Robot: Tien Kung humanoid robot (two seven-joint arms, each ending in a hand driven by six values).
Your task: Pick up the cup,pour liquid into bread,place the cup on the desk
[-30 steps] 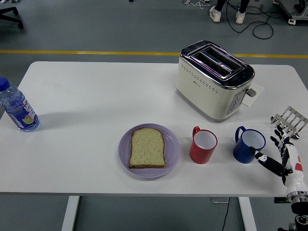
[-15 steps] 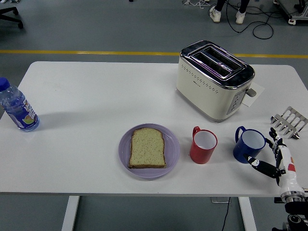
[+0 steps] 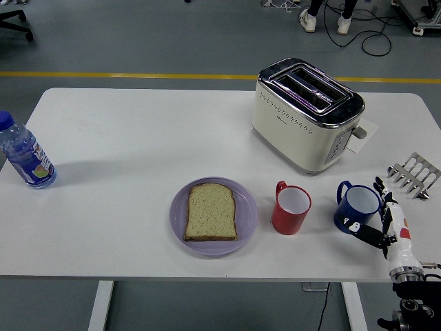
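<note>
1. The right robot hand (image 3: 377,219) sits at the bench's (image 3: 124,131) near right corner, fingers spread and holding nothing; thumb and fingers flank the blue cup (image 3: 357,207), contact unclear.
2. The blue cup stands upright just left of that hand, handle pointing away from it toward the red cup (image 3: 291,207).
3. Bread (image 3: 211,212) lies on a purple plate (image 3: 246,219), well left of both cups.
4. Only the right arm shows, so it is nearer. Its forearm is cut off at the lower edge; any liquid in the cups cannot be made out.
</note>
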